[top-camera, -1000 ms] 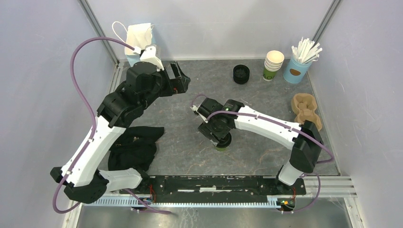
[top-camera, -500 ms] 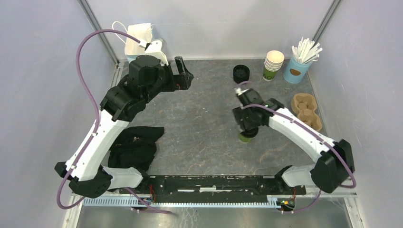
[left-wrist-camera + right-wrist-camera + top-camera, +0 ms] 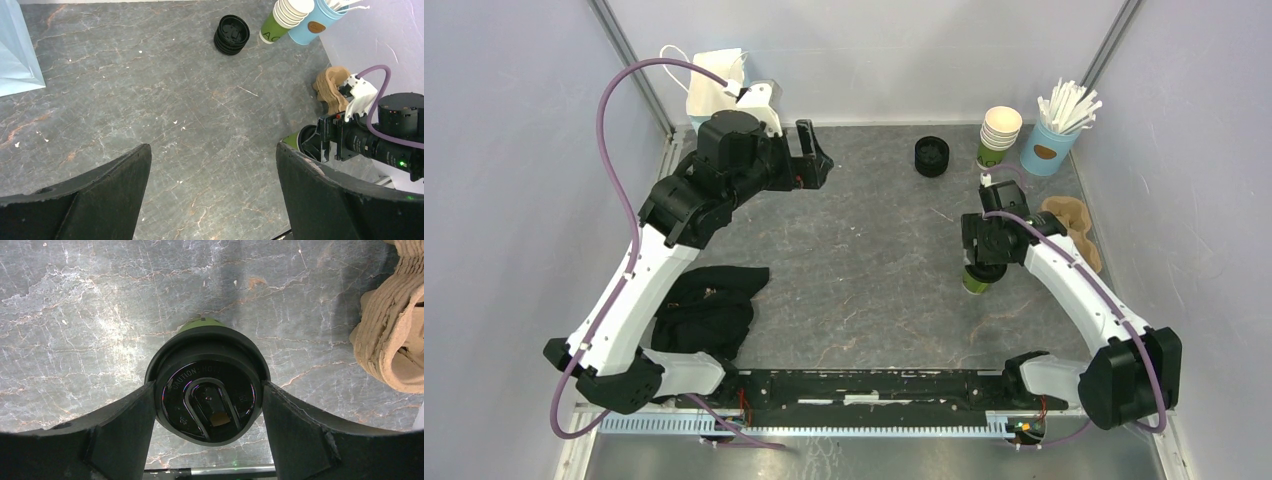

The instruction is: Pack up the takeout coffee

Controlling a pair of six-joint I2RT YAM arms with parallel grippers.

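Overhead, the right end effector (image 3: 207, 407) is clamped on the black lid (image 3: 207, 365) of a green takeout coffee cup (image 3: 976, 284), fingers (image 3: 115, 425) pressing either side; the cup is over the right part of the desk (image 3: 864, 270), near a brown pulp carrier (image 3: 1072, 230); the left end effector (image 3: 212, 152) hangs empty, jaws wide apart, by a white bag (image 3: 709, 85).

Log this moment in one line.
right gripper: shut on lidded cup | position: beside cup carrier, not in it | left gripper: open, empty
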